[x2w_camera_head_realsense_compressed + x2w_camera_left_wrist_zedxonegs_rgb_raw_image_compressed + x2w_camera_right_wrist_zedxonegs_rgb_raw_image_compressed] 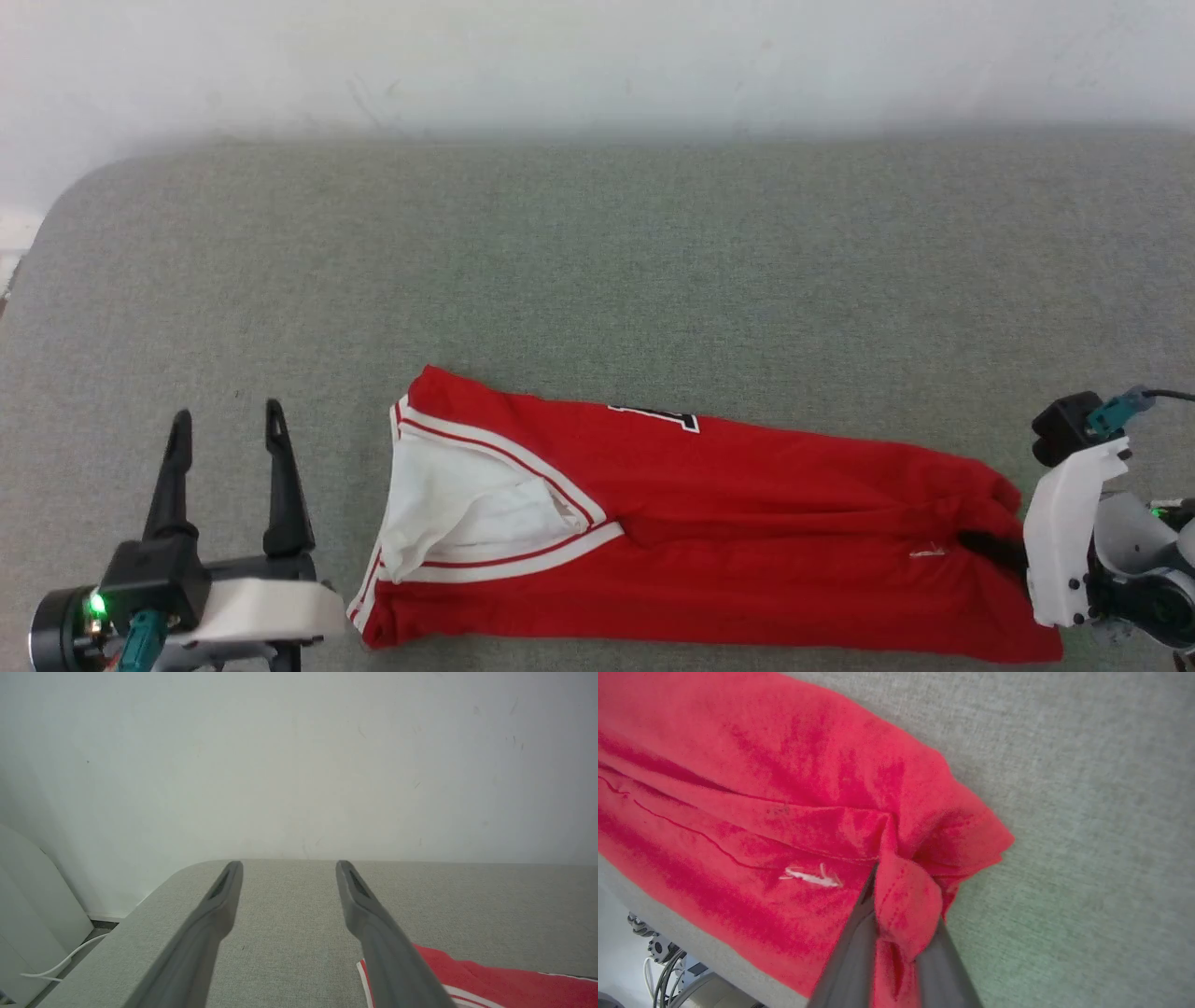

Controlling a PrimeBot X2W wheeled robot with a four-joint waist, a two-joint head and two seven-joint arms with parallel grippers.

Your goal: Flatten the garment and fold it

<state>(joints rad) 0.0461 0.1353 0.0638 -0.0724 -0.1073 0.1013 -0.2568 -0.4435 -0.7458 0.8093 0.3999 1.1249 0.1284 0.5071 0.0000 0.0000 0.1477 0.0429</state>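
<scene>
1. Your right pincer (906,900) pinches a bunched fold, probably hem, of the garment (709,523) lying between it and your spread left pincer (224,420).
2. Folding step: next, lift that end clear, keeping grip.

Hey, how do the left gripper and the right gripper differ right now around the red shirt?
The left gripper stands wide open and empty; the right gripper has a fold of the garment bunched between its fingers. The left gripper sits beside the white-sleeve end; the right gripper is at the opposite, plain red end. Both have two long dark fingers but only the right one sits low over the grey surface.
</scene>
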